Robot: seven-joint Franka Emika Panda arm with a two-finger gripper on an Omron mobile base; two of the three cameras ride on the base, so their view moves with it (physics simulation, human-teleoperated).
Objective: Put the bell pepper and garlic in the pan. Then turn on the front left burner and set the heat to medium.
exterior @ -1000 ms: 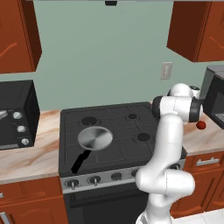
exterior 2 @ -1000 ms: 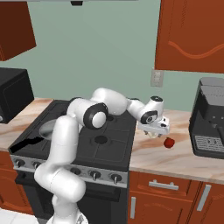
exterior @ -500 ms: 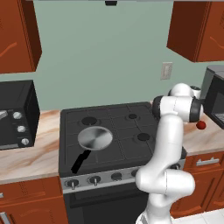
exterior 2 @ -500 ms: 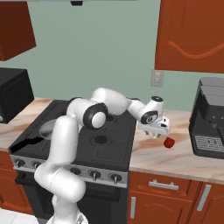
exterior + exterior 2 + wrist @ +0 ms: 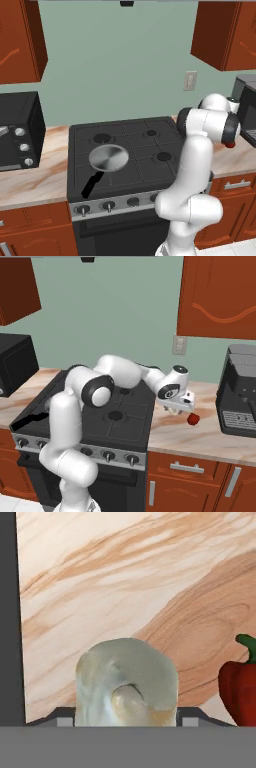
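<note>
The gripper (image 5: 176,408) reaches low over the marble surface (image 5: 210,436) right of the stove (image 5: 117,423). In the hand view the garlic (image 5: 126,682) sits between the fingers, which seem clamped on it, though their tips are mostly hidden. The bell pepper (image 5: 192,419) lies just beside it on the surface. The pan (image 5: 108,158) rests on the stove's front left burner, well apart from both.

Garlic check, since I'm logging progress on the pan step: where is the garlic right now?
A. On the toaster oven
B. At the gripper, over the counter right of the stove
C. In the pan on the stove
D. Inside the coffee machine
B: in the hand view the garlic sits right at the fingertips over the marbled counter, beside the bell pepper, while the pan holds nothing.
</note>
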